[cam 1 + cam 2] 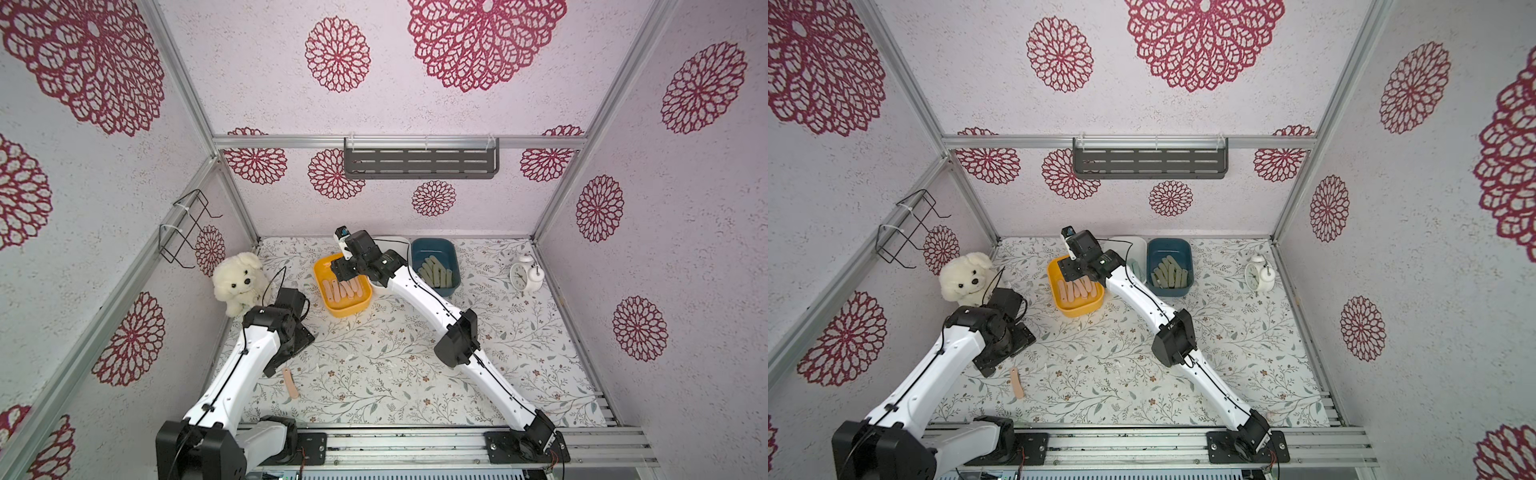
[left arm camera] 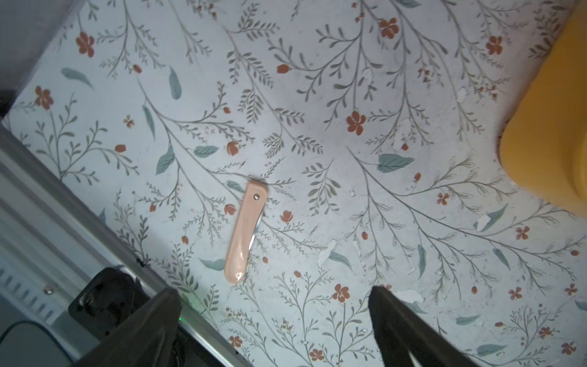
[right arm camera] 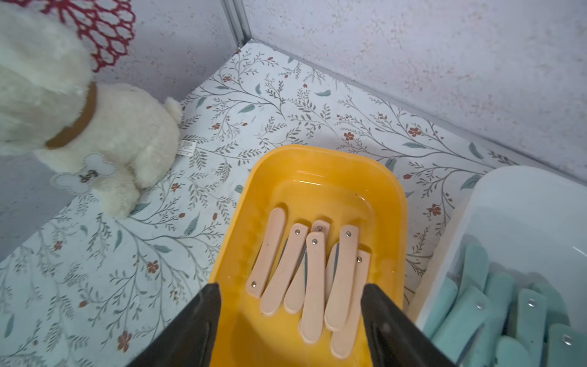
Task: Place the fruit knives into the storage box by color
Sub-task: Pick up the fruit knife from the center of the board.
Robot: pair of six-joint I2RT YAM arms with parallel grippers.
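Several peach-pink fruit knives (image 3: 313, 276) lie in the yellow storage box (image 3: 317, 152), which both top views show at the back left (image 1: 332, 309) (image 1: 1073, 311). My right gripper (image 3: 290, 289) hangs open just above them with nothing between its fingers. One peach-pink knife (image 2: 244, 233) lies loose on the floral table near the front left (image 1: 290, 382). My left gripper (image 2: 274, 295) hovers open and empty close beside it. Teal knives (image 3: 476, 314) fill the white box (image 3: 524, 197). Sage-green knives (image 1: 434, 272) lie in the blue box (image 1: 432, 245).
A white plush dog (image 1: 239, 282) sits at the back left next to the yellow box. A white alarm clock (image 1: 524, 274) stands at the back right. A wire rack (image 1: 187, 224) hangs on the left wall and a grey shelf (image 1: 419, 162) on the back wall.
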